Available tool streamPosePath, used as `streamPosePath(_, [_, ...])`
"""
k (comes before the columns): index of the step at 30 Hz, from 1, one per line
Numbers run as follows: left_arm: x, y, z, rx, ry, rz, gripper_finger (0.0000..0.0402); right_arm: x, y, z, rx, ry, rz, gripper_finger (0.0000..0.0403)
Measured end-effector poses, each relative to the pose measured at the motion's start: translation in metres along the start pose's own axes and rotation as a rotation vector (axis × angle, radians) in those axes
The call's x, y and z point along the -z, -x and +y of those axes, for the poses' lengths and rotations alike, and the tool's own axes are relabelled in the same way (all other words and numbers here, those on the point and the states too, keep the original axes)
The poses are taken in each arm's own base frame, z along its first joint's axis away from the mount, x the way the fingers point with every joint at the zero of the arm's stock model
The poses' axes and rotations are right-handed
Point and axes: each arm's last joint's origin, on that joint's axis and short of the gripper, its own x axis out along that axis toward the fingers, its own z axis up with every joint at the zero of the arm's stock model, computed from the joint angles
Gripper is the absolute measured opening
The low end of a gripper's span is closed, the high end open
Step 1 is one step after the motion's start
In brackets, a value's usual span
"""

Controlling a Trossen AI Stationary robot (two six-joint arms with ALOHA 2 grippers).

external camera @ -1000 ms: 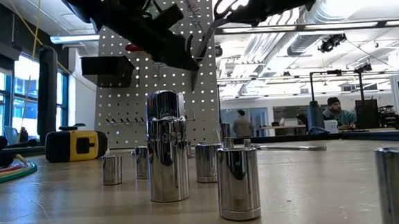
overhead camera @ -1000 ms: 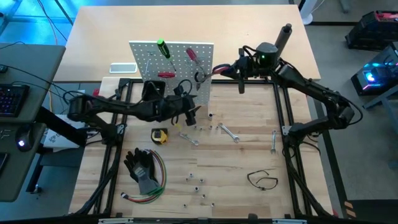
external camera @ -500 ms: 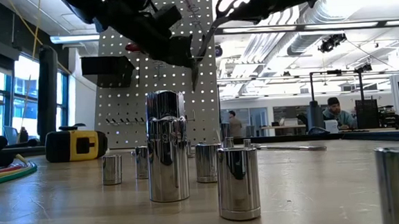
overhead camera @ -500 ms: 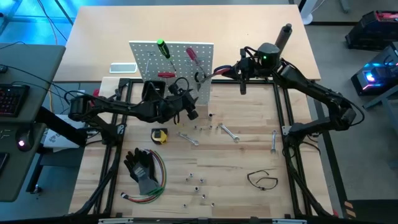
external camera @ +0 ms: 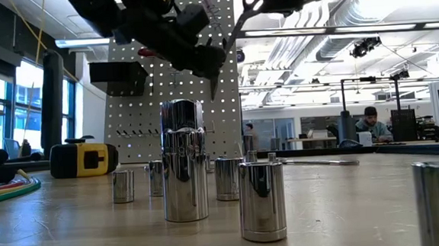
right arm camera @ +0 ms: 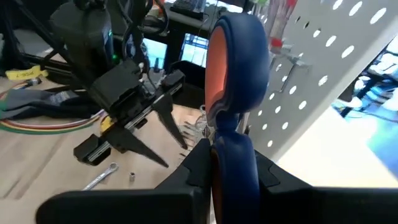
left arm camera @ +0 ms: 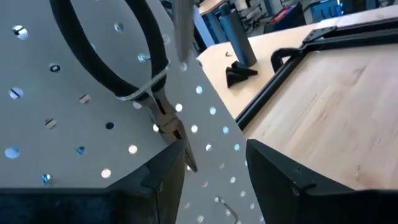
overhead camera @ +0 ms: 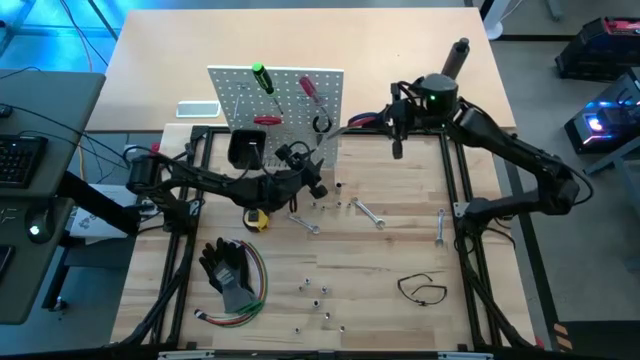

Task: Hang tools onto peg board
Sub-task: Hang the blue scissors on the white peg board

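White peg board [overhead camera: 275,100] stands toward the tabletop's far edge; the left claw [overhead camera: 316,180] hangs at its near face with fingers apart, holding nothing. The right claw [overhead camera: 372,121], by the board's right edge, is clamped on red-handled scissors [right arm camera: 233,93]; only its wrist view shows this grip near.

The left gripper [left arm camera: 214,165] is seen close to the peg board [left arm camera: 74,118], its two dark fingers [left arm camera: 280,171] held apart with nothing between them. On the board, pliers with black handles [left arm camera: 134,78] are hung, their pointed metal nose directed down toward the gap between the fingers. Beyond the board's edge, a wooden tabletop [left arm camera: 329,106] crossed by a black frame rail [left arm camera: 286,81] and an upright dark cylinder [left arm camera: 236,37] are visible.
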Motion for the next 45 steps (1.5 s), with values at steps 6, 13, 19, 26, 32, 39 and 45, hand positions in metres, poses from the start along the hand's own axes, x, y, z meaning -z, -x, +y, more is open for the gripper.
streamPosePath(6, [0.000, 0.000, 0.000, -0.003, 0.027, -0.003, 0.0162, -0.007, 0.011, 0.005, 0.070, 0.029, 0.020, 0.0032])
streamPosePath(13, [0.001, -0.007, 0.006, -0.020, 0.061, 0.001, 0.0162, -0.002, 0.010, 0.005, 0.069, 0.011, 0.065, 0.0032])
streamPosePath(19, [0.001, -0.012, 0.011, -0.031, 0.077, -0.004, 0.0162, -0.005, 0.008, 0.007, 0.066, 0.025, 0.050, 0.0032])
streamPosePath(26, [-0.004, -0.013, 0.014, -0.059, 0.042, -0.035, 0.0162, -0.008, 0.008, 0.005, 0.083, 0.049, 0.017, 0.0032])
streamPosePath(32, [-0.010, -0.013, 0.017, -0.084, 0.010, -0.074, 0.0162, -0.006, 0.006, 0.003, 0.098, 0.057, 0.033, 0.0032])
streamPosePath(39, [-0.012, -0.017, 0.023, -0.110, -0.007, -0.081, 0.0162, -0.005, 0.006, 0.001, 0.130, 0.078, 0.046, 0.0032])
streamPosePath(45, [-0.015, -0.022, 0.027, -0.116, -0.004, -0.081, 0.0162, -0.006, 0.006, 0.000, 0.134, 0.082, 0.040, 0.0032])
